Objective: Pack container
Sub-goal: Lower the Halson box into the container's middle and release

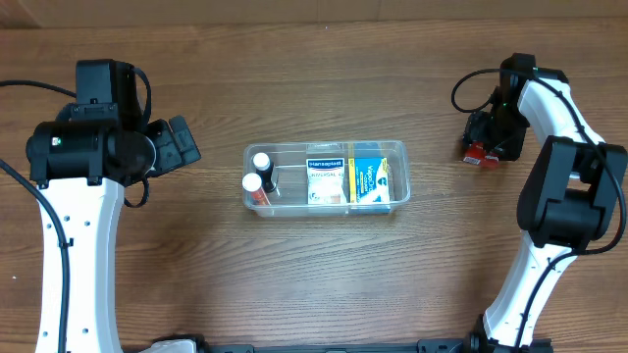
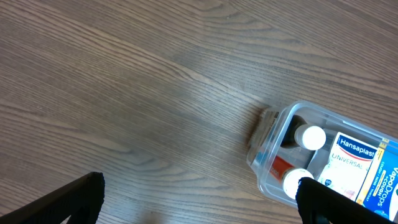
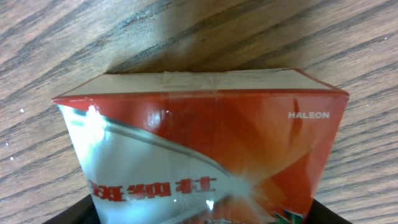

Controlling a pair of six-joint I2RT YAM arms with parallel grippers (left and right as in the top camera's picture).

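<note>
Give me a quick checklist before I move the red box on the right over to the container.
1. Red box between the right gripper fingers: ok, it fills the gap in the wrist view.
2. Firm grip on the red box: cannot tell, the contact is out of view.
3. Red box off the table: cannot tell.
4. Room in the container: cannot tell. It holds two bottles, a Hansaplast box and a blue-yellow box, with only a narrow gap beside the bottles.
5. Left gripper clear of the path: ok, open, empty, off the container's left end.
</note>
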